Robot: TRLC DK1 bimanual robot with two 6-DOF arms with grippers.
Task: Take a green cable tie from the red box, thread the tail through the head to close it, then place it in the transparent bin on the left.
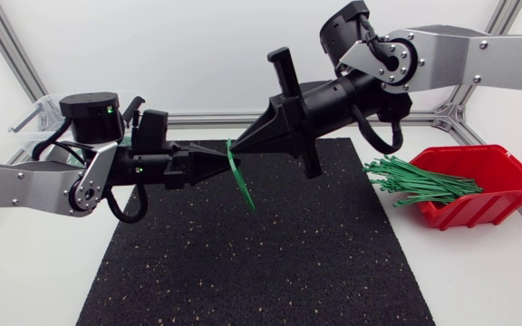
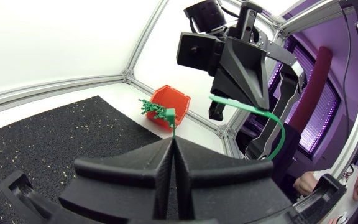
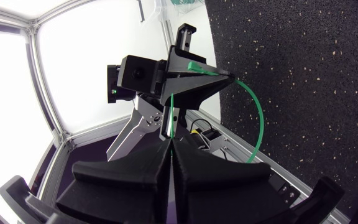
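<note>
Left gripper (image 1: pixel 217 154) and right gripper (image 1: pixel 239 143) both pinch the cable tie (image 1: pixel 241 186) tight mid-frame, and all 3 views show its arc.

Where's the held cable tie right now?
In the head view, the cable tie is mid-table above the black mat, gripped by left end effector and right end effector.
</note>
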